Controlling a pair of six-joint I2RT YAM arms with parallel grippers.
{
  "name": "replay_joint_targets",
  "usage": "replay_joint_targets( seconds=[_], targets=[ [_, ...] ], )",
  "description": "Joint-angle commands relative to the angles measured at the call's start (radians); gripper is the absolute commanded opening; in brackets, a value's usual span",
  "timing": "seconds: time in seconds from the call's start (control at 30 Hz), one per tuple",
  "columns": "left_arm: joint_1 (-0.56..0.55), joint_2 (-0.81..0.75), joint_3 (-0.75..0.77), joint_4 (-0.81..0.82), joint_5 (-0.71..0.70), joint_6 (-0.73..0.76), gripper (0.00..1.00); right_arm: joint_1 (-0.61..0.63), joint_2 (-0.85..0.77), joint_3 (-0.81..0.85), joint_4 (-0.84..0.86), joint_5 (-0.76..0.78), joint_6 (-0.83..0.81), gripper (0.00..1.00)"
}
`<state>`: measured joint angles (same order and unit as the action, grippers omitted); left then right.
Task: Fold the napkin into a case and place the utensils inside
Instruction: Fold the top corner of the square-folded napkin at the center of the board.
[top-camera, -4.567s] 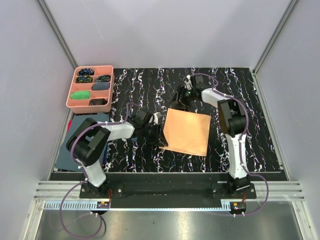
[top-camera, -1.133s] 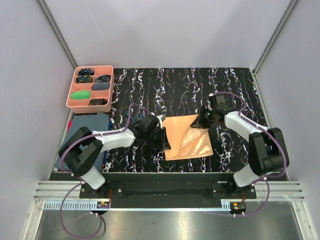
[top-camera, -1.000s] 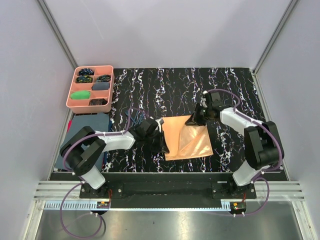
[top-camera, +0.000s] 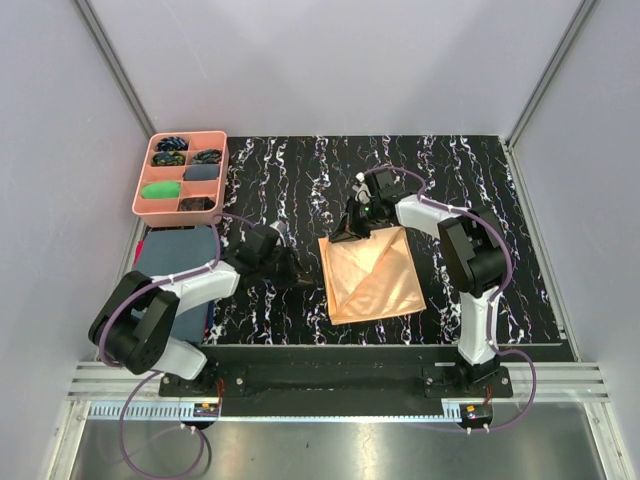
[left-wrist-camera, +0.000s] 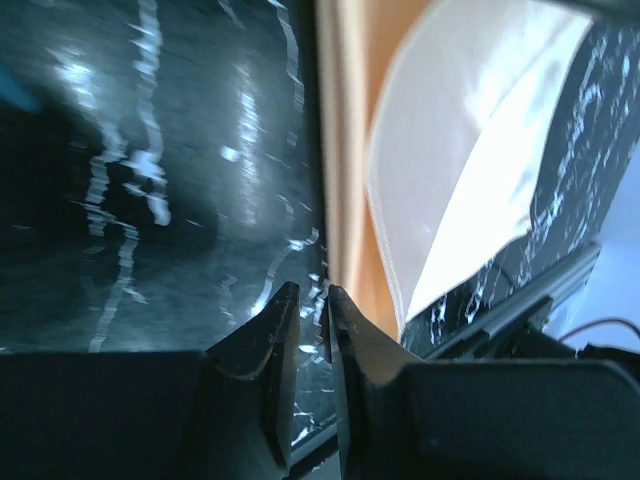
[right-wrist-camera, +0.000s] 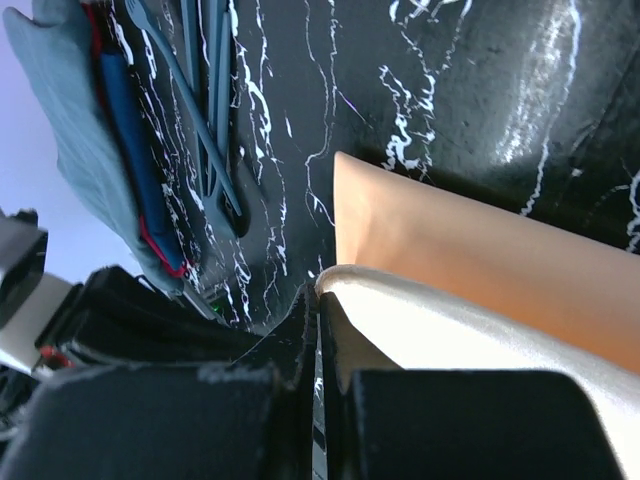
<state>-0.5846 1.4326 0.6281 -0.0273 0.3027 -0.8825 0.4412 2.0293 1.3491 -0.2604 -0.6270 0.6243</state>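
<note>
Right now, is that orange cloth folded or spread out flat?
Folded over, not spread: the napkin lies in two layers, a pale top layer over an orange one, its corner pinched in the right gripper.

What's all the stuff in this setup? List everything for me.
napkin: one, shiny peach-orange, table centre
utensils: a few, dark blue, beside the cloth
compartment tray: one, pink, far left
bundles: several, green and mixed colours, in the tray
cloth: one, blue-grey, left edge
table: black, white veins
left gripper: black, slightly open, empty, left of the napkin
right gripper: black, shut on the napkin's corner
</note>
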Motion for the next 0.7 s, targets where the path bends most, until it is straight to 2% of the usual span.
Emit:
replay_joint_targets(
  seconds=[0.0,0.67],
  targets=[
    [0.049,0.006,0.045,-0.028,-0.007,0.036,0.20,0.021,0.025,0.059,-0.016,-0.034,-0.020,0.00],
    [0.072,0.054,0.128,-0.052,0.009,0.080,0.19,0.047,0.112,0.143,-0.040,-0.051,-0.032,0.08]
  ],
)
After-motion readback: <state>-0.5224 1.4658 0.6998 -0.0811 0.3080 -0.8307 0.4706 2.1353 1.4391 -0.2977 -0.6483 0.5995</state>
